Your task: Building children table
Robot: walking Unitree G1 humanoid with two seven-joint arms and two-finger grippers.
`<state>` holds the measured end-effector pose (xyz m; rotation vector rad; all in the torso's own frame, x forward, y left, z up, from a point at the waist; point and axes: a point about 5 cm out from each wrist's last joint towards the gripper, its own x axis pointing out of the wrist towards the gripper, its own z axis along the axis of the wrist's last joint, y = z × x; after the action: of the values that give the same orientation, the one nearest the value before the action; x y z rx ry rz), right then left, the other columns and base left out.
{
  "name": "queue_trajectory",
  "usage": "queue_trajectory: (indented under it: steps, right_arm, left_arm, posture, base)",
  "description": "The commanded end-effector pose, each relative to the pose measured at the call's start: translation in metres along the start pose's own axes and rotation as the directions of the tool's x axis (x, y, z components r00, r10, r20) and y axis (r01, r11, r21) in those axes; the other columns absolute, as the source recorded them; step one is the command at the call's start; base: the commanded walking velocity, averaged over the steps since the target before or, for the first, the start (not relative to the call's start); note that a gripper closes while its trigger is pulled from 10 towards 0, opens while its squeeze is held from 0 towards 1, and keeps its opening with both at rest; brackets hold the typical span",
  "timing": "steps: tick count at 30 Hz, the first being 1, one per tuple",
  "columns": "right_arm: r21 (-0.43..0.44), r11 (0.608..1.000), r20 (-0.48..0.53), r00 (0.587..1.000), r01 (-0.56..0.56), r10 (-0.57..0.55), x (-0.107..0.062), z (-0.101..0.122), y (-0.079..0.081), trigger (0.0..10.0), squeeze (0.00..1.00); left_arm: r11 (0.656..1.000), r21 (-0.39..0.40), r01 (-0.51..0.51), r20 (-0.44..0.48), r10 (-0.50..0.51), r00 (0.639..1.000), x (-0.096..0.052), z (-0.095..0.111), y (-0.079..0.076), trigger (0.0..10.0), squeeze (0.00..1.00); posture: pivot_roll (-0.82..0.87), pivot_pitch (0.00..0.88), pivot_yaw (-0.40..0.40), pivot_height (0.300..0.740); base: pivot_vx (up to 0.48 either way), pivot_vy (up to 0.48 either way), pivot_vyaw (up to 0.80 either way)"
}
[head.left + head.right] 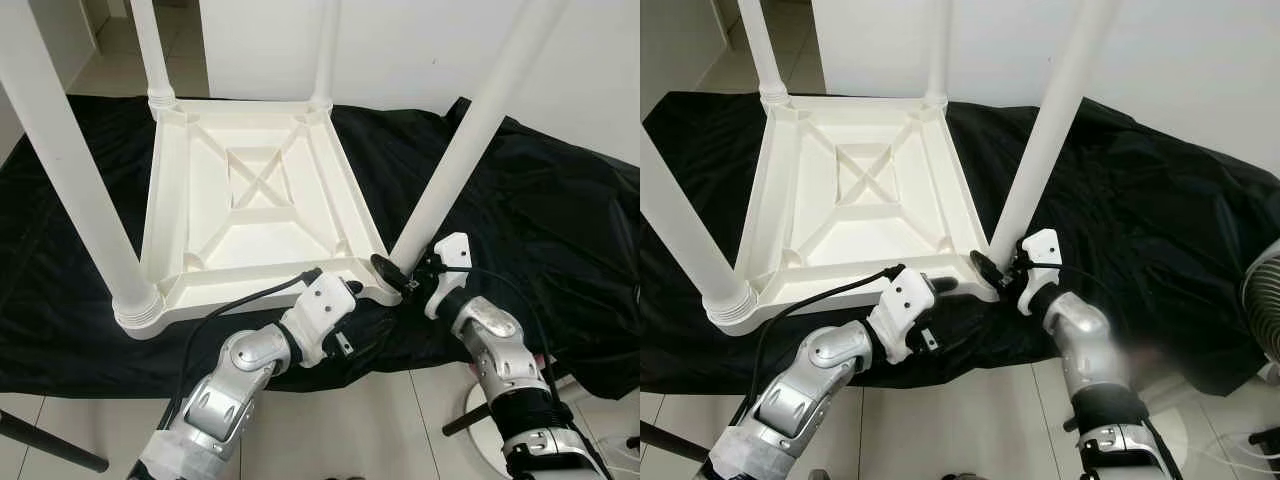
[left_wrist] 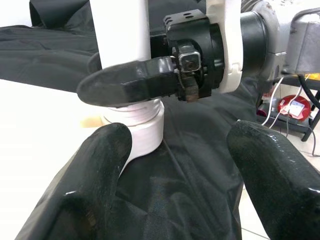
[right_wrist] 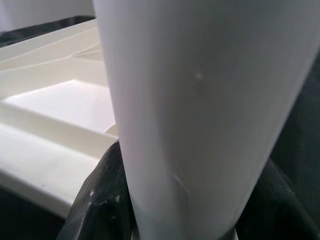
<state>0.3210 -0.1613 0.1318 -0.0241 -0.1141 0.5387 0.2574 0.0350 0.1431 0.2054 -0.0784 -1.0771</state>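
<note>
A white plastic children's table point(image 1: 260, 215) lies upside down on a black cloth point(image 1: 540, 220), its legs pointing up. My right gripper point(image 1: 396, 273) is shut on the near right leg point(image 1: 470, 130) just above its screw collar; the right wrist view has that leg point(image 3: 200, 100) pressed between the black fingers point(image 3: 95, 200). My left gripper point(image 2: 185, 175) is open, low by the same corner point(image 1: 352, 290). Only cloth lies between its fingers point(image 2: 95, 170), and the leg's collar point(image 2: 142, 127) stands just beyond them.
Three other legs rise from the table, one thick in the near left point(image 1: 70, 170). Pale tiled floor point(image 1: 370, 420) runs along the cloth's front edge. A fan point(image 1: 1265, 300) stands at the right, a black pole point(image 1: 50, 445) lies at the lower left, and a white wall is behind.
</note>
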Motion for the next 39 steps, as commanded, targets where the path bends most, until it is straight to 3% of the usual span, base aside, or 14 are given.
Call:
queue_trajectory:
  steps: [1,2,7,10,13,16,18,20,21,27,28,31,32,39]
  right_arm:
    - [0.01,0.996,0.038,0.995,0.094,-0.094,-0.002,0.005,-0.002,10.0,0.0]
    - [0.031,0.98,0.072,0.977,0.198,-0.2,-0.003,0.009,0.002,10.0,0.0]
    - [0.055,0.963,0.079,0.961,0.263,-0.267,-0.002,0.011,0.004,10.0,0.0]
    - [0.084,0.951,0.094,0.947,0.298,-0.306,0.001,0.014,0.013,10.0,0.0]
    - [0.118,0.887,0.086,0.885,0.446,-0.457,0.007,0.017,0.026,10.0,0.0]
    - [0.125,0.872,0.084,0.871,0.474,-0.485,0.008,0.017,0.027,10.0,0.0]
    - [0.149,0.809,0.038,0.814,0.569,-0.58,0.006,0.014,0.033,10.0,0.0]
    - [0.149,0.809,0.038,0.814,0.569,-0.58,0.006,0.014,0.033,10.0,0.0]
    - [0.155,0.788,0.021,0.795,0.597,-0.606,0.006,0.012,0.035,10.0,0.0]
    - [0.134,0.804,0.01,0.81,0.579,-0.586,0.007,0.012,0.04,10.0,0.0]
    - [0.128,0.808,0.014,0.813,0.576,-0.582,0.007,0.012,0.04,10.0,0.06]
    - [0.123,0.806,0.014,0.811,0.579,-0.584,0.007,0.013,0.04,10.0,0.06]
    - [0.125,0.819,0.027,0.823,0.56,-0.567,0.007,0.015,0.041,10.0,1.0]
    - [0.099,0.856,0.069,0.855,0.507,-0.515,0.004,0.021,0.041,10.0,1.0]
  left_arm:
    - [1.0,-0.006,0.014,-0.019,-0.015,1.0,0.001,-0.004,-0.003,10.0,0.0]
    - [1.0,-0.002,0.01,-0.017,-0.01,1.0,0.001,-0.004,-0.002,10.0,0.0]
    - [1.0,0.004,0.006,-0.014,-0.006,1.0,0.001,-0.003,-0.001,10.0,0.0]
    - [1.0,-0.004,0.001,0.001,-0.001,1.0,0.002,-0.002,0.0,10.0,0.0]
    - [1.0,-0.011,-0.005,0.011,0.005,1.0,0.003,0.0,0.0,10.0,0.0]
    - [1.0,-0.012,-0.006,0.012,0.007,1.0,0.003,0.0,0.0,10.0,0.0]
    - [1.0,-0.011,-0.007,0.012,0.008,1.0,0.004,0.0,-0.001,10.0,0.0]
    - [1.0,-0.011,-0.007,0.012,0.008,1.0,0.004,0.0,-0.001,10.0,0.0]
    - [1.0,-0.01,-0.008,0.011,0.008,1.0,0.004,0.0,-0.001,10.0,0.0]
    - [1.0,-0.008,-0.014,0.011,0.014,1.0,0.004,-0.001,0.0,10.0,0.0]
    - [1.0,-0.007,-0.015,0.011,0.015,1.0,0.004,-0.001,0.0,10.0,0.0]
    - [1.0,-0.007,-0.016,0.011,0.016,1.0,0.004,-0.001,0.0,10.0,0.0]
    - [1.0,-0.007,-0.018,0.011,0.018,1.0,0.004,0.0,0.0,10.0,0.0]
    - [1.0,-0.006,-0.031,0.014,0.031,0.999,0.005,0.0,0.001,10.0,0.0]
  posture:
    - [-0.04,0.077,-0.071,0.74]
    - [-0.04,0.077,-0.069,0.74]
    - [-0.04,0.076,-0.068,0.74]
    - [-0.05,0.076,-0.071,0.74]
    - [-0.04,0.074,-0.074,0.74]
    - [-0.04,0.074,-0.074,0.74]
    - [-0.04,0.073,-0.077,0.74]
    - [-0.04,0.073,-0.077,0.74]
    - [-0.04,0.073,-0.077,0.74]
    - [-0.04,0.069,-0.079,0.74]
    - [-0.04,0.07,-0.081,0.74]
    - [-0.04,0.07,-0.081,0.74]
    - [-0.04,0.073,-0.085,0.74]
    - [-0.04,0.075,-0.09,0.74]
  base:
    - [0.0,0.0,0.0]
    - [0.0,0.0,0.0]
    - [0.0,0.0,0.0]
    - [0.0,0.0,0.0]
    - [0.0,0.0,0.0]
    - [0.0,0.0,0.0]
    - [0.0,0.0,0.0]
    - [0.0,0.0,0.0]
    - [0.0,0.0,0.0]
    - [0.0,0.0,0.0]
    - [0.0,0.0,0.0]
    - [0.0,0.0,0.0]
    - [0.0,0.0,0.0]
    - [0.0,0.0,0.0]
